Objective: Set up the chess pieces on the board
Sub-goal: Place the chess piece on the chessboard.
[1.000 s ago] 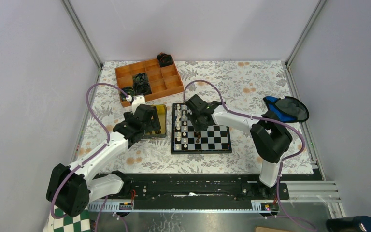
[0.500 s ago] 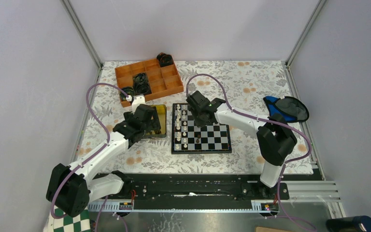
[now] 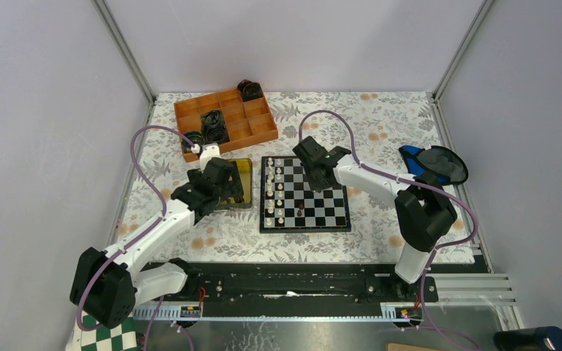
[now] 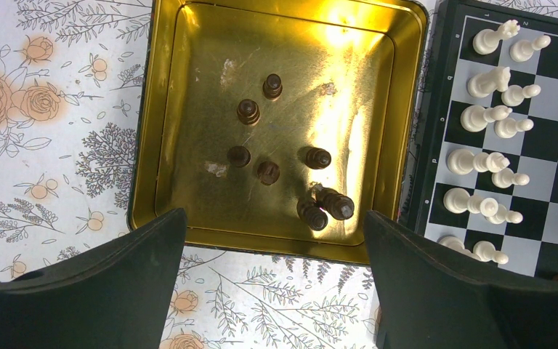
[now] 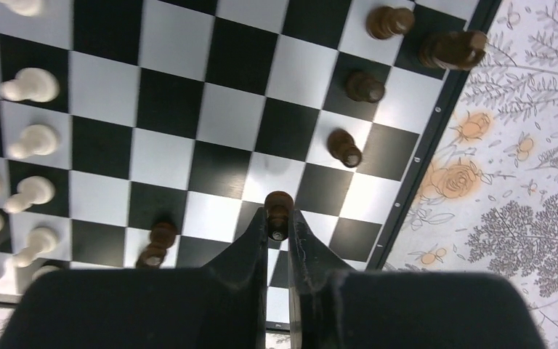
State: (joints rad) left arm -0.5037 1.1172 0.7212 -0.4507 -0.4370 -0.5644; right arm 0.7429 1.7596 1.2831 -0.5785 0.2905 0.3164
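The board (image 3: 331, 212) lies mid-table, with white chess pieces (image 3: 275, 191) in two columns along its left side. In the right wrist view my right gripper (image 5: 277, 222) is shut on a dark brown pawn (image 5: 278, 204), held above the board (image 5: 160, 102) near its right edge. Several dark pieces (image 5: 364, 86) stand along that edge, and one (image 5: 156, 244) stands left of the fingers. My left gripper (image 4: 276, 280) hangs open over the near rim of a gold tin (image 4: 261, 243) that holds several dark pieces (image 4: 269, 172).
An orange compartment tray (image 3: 225, 117) with black coiled objects stands at the back left. A blue and black object (image 3: 432, 164) lies at the right. Metal frame posts rise at the back corners. A green checkered sheet (image 3: 106, 338) shows at the bottom left.
My right gripper has carried the dark pawn rightward across the board, away from the white columns. The left arm has not moved.
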